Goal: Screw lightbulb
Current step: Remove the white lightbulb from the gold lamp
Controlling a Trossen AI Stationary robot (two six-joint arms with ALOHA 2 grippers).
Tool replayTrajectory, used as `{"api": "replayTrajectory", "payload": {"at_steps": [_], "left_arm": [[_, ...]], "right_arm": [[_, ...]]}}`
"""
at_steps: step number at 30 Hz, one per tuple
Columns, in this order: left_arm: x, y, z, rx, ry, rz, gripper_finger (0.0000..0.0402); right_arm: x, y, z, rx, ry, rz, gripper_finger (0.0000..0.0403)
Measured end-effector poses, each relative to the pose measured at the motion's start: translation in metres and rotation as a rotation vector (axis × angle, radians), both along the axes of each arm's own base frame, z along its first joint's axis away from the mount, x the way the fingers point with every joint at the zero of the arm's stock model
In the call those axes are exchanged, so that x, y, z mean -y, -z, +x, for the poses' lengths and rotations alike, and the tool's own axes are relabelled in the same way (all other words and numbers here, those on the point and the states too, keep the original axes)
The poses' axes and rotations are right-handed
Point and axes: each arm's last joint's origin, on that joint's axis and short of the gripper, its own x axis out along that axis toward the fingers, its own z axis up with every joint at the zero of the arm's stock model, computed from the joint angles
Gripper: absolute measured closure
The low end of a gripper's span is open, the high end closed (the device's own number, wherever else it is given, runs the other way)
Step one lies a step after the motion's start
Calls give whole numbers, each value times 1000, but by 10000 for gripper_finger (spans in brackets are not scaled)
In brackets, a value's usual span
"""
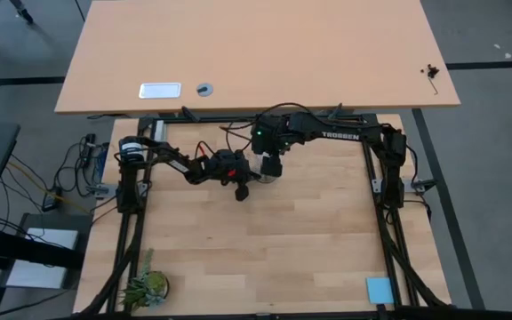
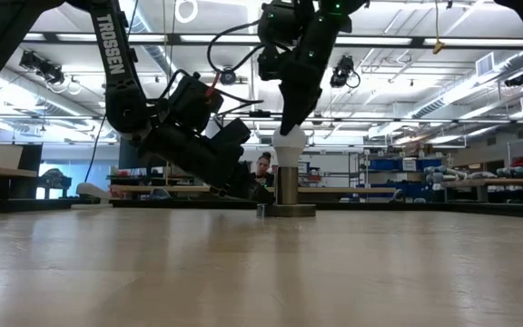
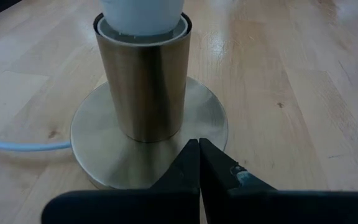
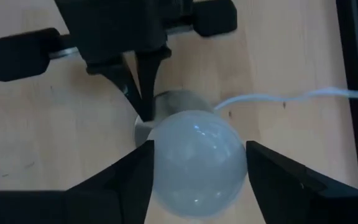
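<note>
lightbulb: the white lightbulb is seated upright in the top of a brass-coloured socket cylinder, near the back middle of the wooden table. In the low view it's seen as a white bulb sitting on top of the metal post.

socket: a short brushed-metal cylinder is stood on a round flat base. A white cord is run off from the base across the table top.

right gripper: the right gripper is brought down from above over the bulb, one dark finger on each side of the glass. The fingers are spread to about the bulb's width and sit right against its sides. Whether they're actually pinching it or just loosely around it can't be told.

left gripper: the left gripper is closed up tight, fingertips pressed together with nothing between them. It's held low at the foot of the socket, and the tips are pointed at the base plate, just beside it or touching it; which one can't be made out. From the right wrist view, its pointed tip is seen resting right by the socket.

arms: both are reached in toward the same spot, left from the left side, right from the back right.

other stuff: a small potted plant is parked at the front left corner and a blue square pad at the front right.
</note>
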Motion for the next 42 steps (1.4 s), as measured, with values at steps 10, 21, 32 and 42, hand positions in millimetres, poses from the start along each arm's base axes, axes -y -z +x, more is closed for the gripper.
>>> {"api": "replayTrajectory", "payload": {"at_steps": [10,21,32,42], "left_arm": [[0,0,0,-2,10,-7,401],[0,0,0,-2,7,-8,401],[0,0,0,-2,3,-7,401],[0,0,0,-3,4,-7,401]], "right_arm": [[-20,-30,10,99,270,3,114],[-32,-23,8,164,786,130,94],[-35,-1,5,124,866,132,95],[-26,1,2,14,457,59,140]]}}
